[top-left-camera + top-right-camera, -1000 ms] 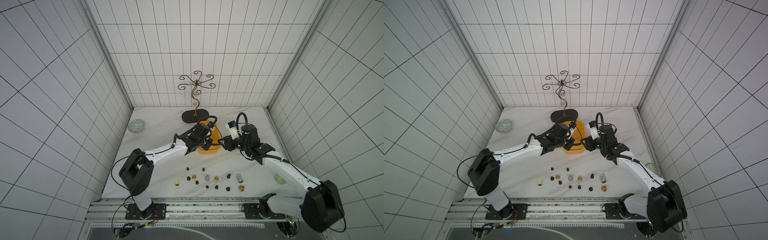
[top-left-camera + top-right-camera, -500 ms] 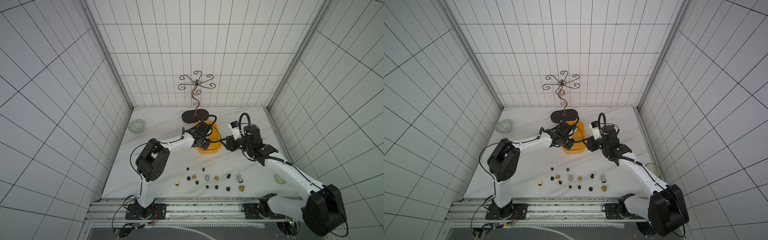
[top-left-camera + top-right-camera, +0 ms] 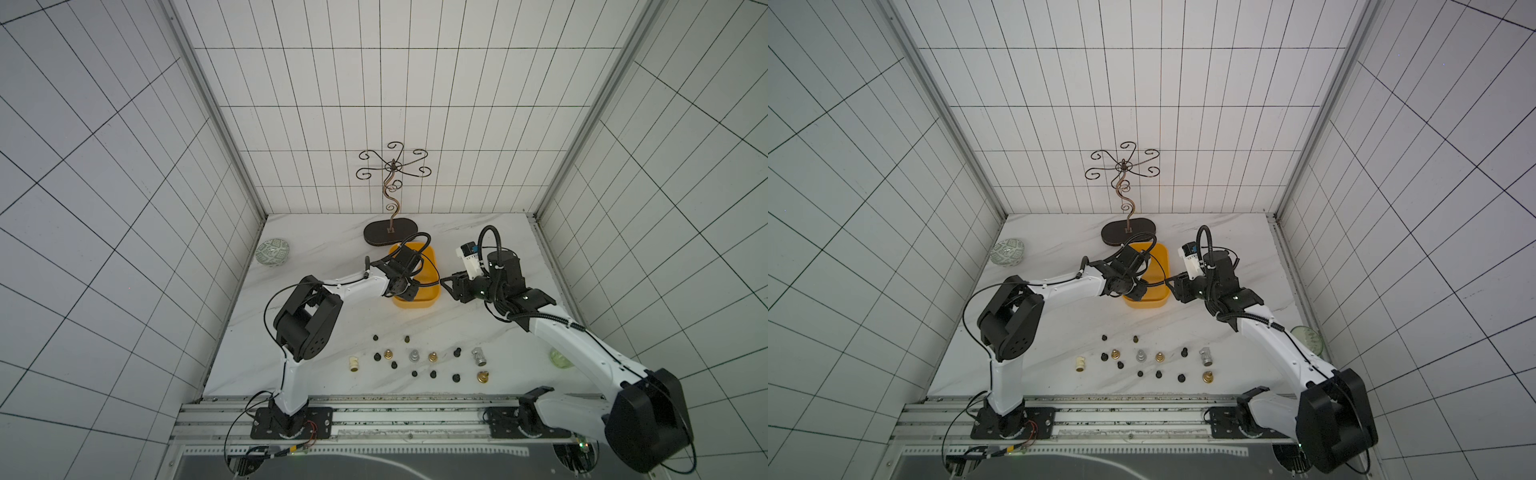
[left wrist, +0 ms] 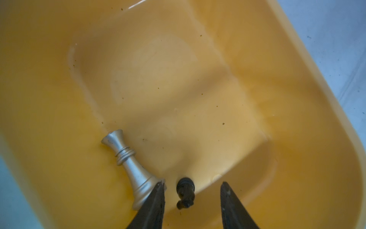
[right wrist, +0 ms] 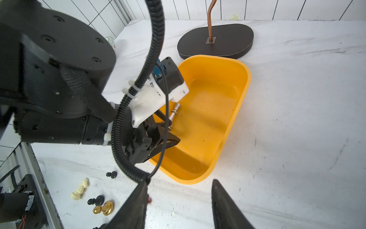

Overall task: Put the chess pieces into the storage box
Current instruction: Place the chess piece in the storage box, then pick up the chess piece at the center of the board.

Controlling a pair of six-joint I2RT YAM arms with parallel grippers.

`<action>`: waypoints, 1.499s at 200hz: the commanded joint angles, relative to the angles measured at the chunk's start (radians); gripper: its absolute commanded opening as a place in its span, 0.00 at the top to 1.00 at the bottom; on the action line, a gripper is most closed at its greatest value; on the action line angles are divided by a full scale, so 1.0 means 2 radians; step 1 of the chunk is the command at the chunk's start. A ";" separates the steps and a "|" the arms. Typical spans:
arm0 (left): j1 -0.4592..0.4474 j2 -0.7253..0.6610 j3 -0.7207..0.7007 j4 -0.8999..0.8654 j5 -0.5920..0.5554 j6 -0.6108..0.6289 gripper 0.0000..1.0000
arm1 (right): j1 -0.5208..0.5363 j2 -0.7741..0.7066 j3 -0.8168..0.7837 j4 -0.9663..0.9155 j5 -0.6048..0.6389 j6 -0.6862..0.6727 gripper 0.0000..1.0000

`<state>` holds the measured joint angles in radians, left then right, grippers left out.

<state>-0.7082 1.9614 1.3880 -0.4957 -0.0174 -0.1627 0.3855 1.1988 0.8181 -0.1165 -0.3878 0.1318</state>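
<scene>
My left jaws are standing parted inside the storage box (image 4: 217,59), gripping nothing. The black pawn (image 4: 185,193) is lying loose between them, beside the silver piece (image 4: 128,164). One tip is crowding that silver base, so lifting out risks flicking it over the wall. My right jaws are hovering part-open and empty, just beside the box. Since a second ago, my left elbow (image 3: 307,316) has swung inward.

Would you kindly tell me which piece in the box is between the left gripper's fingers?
The black pawn, in the gap of the left gripper; the silver piece lies outside, beside one finger.
</scene>
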 commanded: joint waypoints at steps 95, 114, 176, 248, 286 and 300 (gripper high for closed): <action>0.094 -0.223 -0.124 0.088 0.009 -0.071 0.51 | 0.040 0.039 0.014 -0.060 0.028 -0.051 0.48; 0.117 -0.257 -0.165 0.094 0.012 -0.076 0.50 | 0.067 0.052 0.023 -0.069 0.037 -0.059 0.48; 0.181 -0.335 -0.276 0.090 0.026 -0.092 0.50 | 0.165 0.104 0.042 -0.081 0.055 -0.067 0.49; 0.185 -0.352 -0.314 0.095 0.033 -0.103 0.49 | 0.229 0.177 0.079 -0.092 0.084 -0.071 0.53; 0.186 -0.358 -0.317 0.095 0.026 -0.102 0.48 | 0.258 0.210 0.102 -0.112 0.109 -0.081 0.54; 0.187 -0.359 -0.317 0.094 0.025 -0.101 0.48 | 0.263 0.219 0.109 -0.114 0.116 -0.080 0.56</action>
<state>-0.3416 1.2667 0.7650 -0.3313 0.0402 -0.3561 0.8867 1.6096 0.9295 -0.2939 -0.2039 0.0006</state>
